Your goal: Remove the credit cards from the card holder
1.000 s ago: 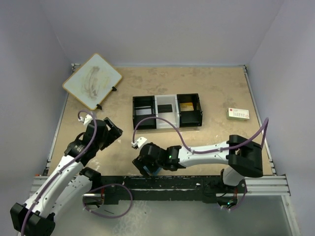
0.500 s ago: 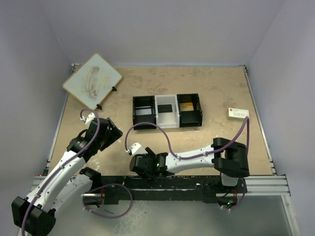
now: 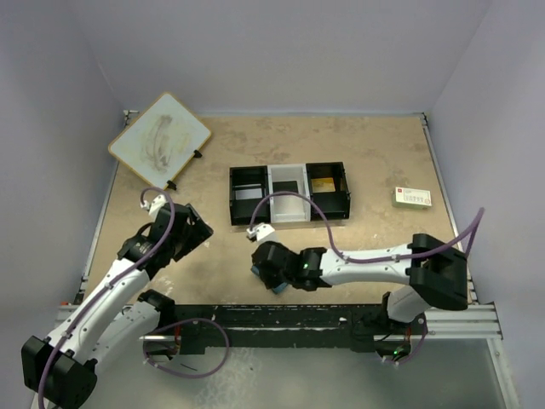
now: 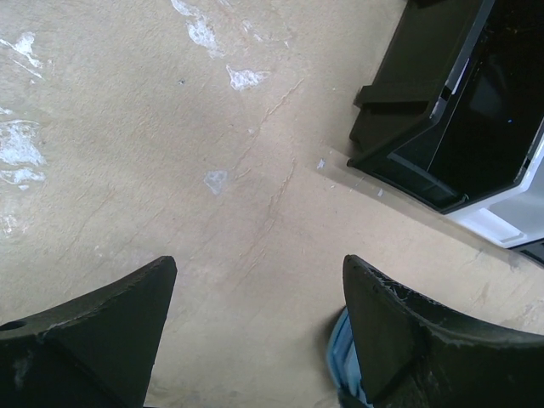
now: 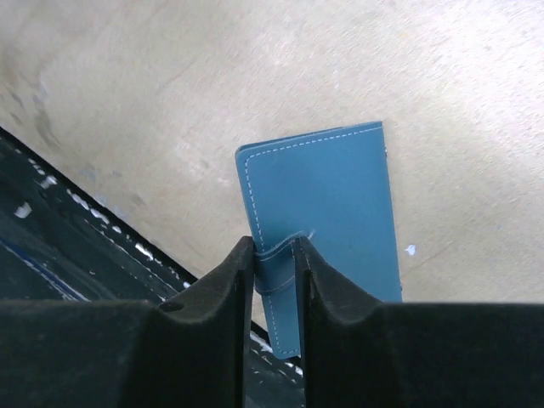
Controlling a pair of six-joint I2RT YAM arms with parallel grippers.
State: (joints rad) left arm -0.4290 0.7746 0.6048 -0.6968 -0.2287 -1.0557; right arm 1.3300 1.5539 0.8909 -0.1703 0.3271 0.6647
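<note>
Right gripper narrow, pinching snap tab of closed holder. Holder near front edge of table, before tray. Long axis runs straight out from fingers. Left gripper wide, empty, just left of holder; right arm nearer.

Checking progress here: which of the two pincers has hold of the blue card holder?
The right pincer: its jaws pinch the card holder's snap tab. The left pincer hangs open, holding nothing.
</note>
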